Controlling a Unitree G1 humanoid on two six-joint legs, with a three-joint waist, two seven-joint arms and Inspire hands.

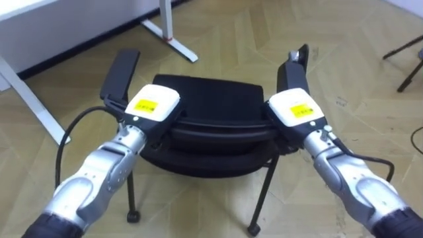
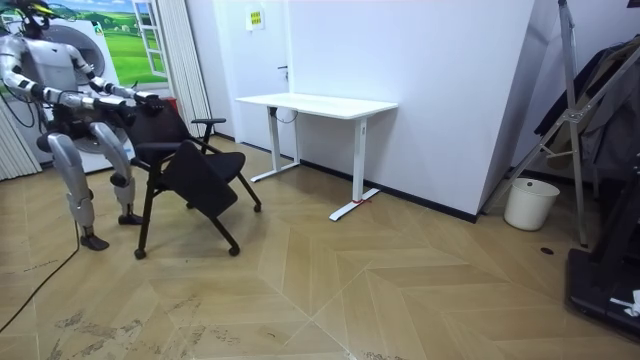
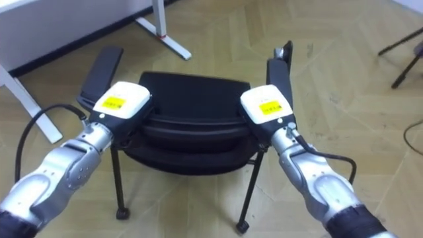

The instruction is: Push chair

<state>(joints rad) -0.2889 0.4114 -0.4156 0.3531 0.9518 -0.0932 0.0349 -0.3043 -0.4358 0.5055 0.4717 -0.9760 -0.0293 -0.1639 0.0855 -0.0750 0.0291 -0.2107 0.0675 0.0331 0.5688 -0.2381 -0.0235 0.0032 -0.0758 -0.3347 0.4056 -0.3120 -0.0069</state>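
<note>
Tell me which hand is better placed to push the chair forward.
Neither clearly: the left hand and right hand are both at the top edge of the chair, one near each end, about level. Pushing with both together looks best and would probably keep it straight.

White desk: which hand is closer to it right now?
Left. The left hand is at the left end of the chair back, the side toward the white desk; the right hand is at the right end, farther off.

Silver forearms, black cables, white left hand (image 1: 153,106) and right hand (image 1: 297,109), yellow labels
</note>
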